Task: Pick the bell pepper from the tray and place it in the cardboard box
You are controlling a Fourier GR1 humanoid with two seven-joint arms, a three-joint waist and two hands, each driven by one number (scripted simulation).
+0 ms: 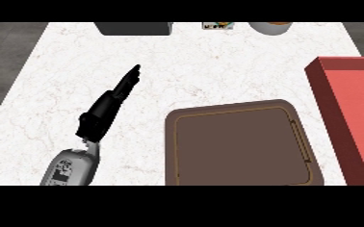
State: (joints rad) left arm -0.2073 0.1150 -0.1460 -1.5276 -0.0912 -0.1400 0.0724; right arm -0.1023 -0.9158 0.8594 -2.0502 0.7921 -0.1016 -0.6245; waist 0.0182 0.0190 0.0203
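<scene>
A brown tray (241,146) lies on the white marble counter at the lower middle-right, and nothing shows on its surface. No bell pepper is visible anywhere. A red box (343,110) stands at the right edge, its inside mostly cut off by the frame. My left hand (110,105) stretches up over the counter left of the tray, fingers straight and together, holding nothing. My right hand does not show.
Along the counter's far edge sit a dark grey block (135,28), a small printed packet (217,26) and a pale round bowl (271,27). Dark floor borders the counter on the left (18,62).
</scene>
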